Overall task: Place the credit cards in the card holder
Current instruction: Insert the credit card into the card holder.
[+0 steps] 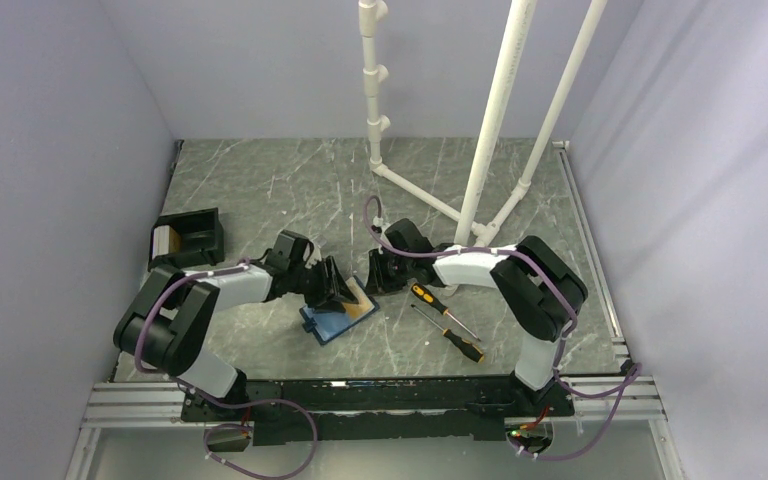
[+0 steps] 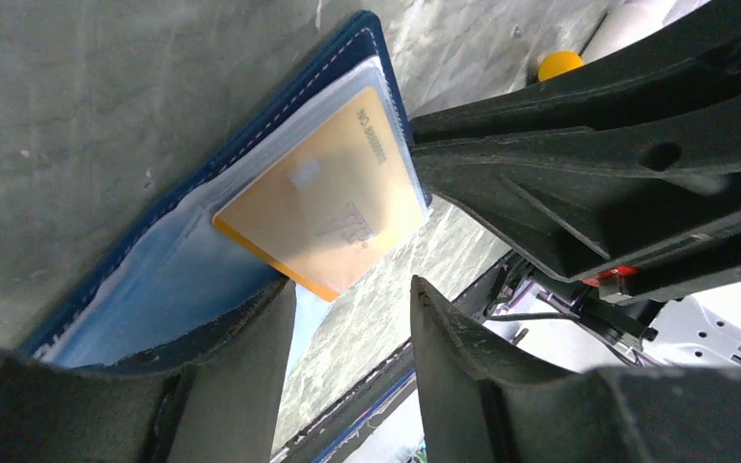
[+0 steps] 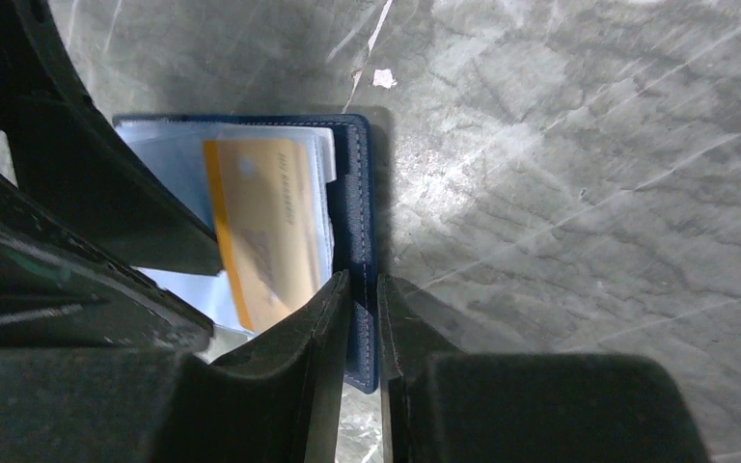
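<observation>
Two grippers are crowding the holder (image 1: 328,326), which is lying open on the table (image 1: 260,190), a bit toward 6 o'clock from the middle. The right gripper (image 3: 362,307) is pinching the holder's navy edge on its 2 o'clock side, with the jaws nearly together and just that edge between them. The left gripper (image 2: 352,313) is hanging over the 9 o'clock half with its jaws apart and gripping nothing. One finger (image 2: 236,347) is overlapping the pale blue lining.

Room-wise, bare marble is stretching toward 12 o'clock up to the pipe frame (image 1: 487,140). Two screwdrivers (image 1: 444,309) are lying near the holder at 3 to 4 o'clock, and the rail (image 1: 360,390) is running past at 6 o'clock. The box (image 1: 200,240) is sitting well apart at 10 o'clock by the left wall.

Contents: one orange card (image 2: 323,198) is lying on the clear sleeves inside the holder, near the pinched edge. I can't tell if it's actually tucked into a sleeve. The box is holding something pale at its left end, too small to make out.
</observation>
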### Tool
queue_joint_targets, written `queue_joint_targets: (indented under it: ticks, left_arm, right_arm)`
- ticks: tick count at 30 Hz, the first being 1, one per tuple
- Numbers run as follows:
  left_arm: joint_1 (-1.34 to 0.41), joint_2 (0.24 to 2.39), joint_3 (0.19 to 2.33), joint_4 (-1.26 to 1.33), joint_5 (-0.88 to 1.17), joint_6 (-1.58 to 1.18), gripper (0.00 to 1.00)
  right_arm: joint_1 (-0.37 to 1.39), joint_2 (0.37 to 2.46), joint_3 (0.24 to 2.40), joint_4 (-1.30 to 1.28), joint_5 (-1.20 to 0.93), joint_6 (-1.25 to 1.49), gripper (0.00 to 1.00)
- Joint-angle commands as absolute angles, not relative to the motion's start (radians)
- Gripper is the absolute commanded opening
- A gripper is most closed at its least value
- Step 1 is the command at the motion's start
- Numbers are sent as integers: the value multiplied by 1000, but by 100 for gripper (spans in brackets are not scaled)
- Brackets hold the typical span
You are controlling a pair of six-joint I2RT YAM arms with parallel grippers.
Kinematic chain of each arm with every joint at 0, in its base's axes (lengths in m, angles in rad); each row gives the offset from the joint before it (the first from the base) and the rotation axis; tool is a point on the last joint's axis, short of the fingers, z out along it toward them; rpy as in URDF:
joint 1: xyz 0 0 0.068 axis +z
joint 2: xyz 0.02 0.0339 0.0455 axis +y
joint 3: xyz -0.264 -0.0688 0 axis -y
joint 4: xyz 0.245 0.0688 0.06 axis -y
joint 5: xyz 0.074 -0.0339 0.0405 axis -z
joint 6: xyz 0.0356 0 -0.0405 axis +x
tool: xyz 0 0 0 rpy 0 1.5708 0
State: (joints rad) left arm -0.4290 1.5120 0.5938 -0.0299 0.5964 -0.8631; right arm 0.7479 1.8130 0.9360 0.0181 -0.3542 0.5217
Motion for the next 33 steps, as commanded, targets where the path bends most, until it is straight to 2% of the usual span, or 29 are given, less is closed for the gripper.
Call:
queue_joint_targets:
  ticks: [1, 5, 9, 22, 30, 33]
  left_arm:
    - [-456, 1532, 630, 25, 550, -880, 53]
    - [-455, 1461, 645, -122, 456, -822, 57]
    - [-454, 1470, 674, -167, 456, -801, 58]
    - [-488, 1620, 677, 219, 647, -936, 57]
    - [-487, 1527, 789, -228, 446, -736, 60]
    - [-486, 1455, 796, -318, 407, -704, 65]
  right_arm:
    - [769, 1789, 908, 5, -370, 535, 19]
    - [766, 1782, 910, -23, -351, 515, 19]
    - [767, 1791, 912, -16, -359, 514, 19]
    - [767, 1770, 883, 38, -387, 564, 18]
    - [775, 1708, 907, -129, -74, 479, 20]
    - [797, 1679, 930, -175, 8, 423, 21]
